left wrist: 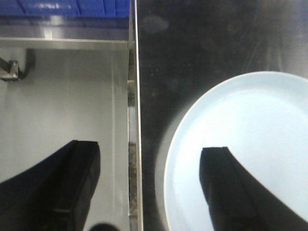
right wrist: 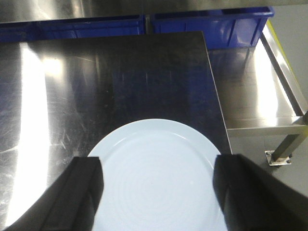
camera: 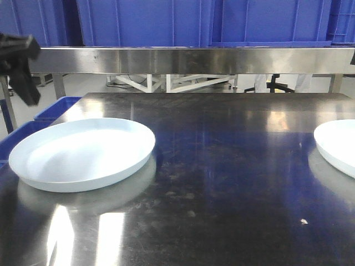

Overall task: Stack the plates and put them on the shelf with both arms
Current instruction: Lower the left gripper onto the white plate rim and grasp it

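Two pale blue-white plates lie flat and apart on the dark steel table (camera: 222, 166). The left plate (camera: 83, 152) sits near the table's left edge; the right plate (camera: 339, 145) is cut off by the frame's right edge. My left gripper (camera: 22, 72) hangs high at the far left. In the left wrist view it is open (left wrist: 149, 187), one finger (left wrist: 72, 183) outside the table edge and the other over the left plate (left wrist: 260, 125). My right gripper (right wrist: 159, 192) is open, hovering over the right plate (right wrist: 159, 163), its fingers (right wrist: 84, 192) straddling it.
A stainless steel shelf rail (camera: 188, 60) runs across the back, with blue crates (camera: 166, 22) above it. Blue bins (camera: 55, 108) sit low beside the table's left edge. A lower steel shelf (right wrist: 255, 91) and more blue crates (right wrist: 211, 21) lie right of the table.
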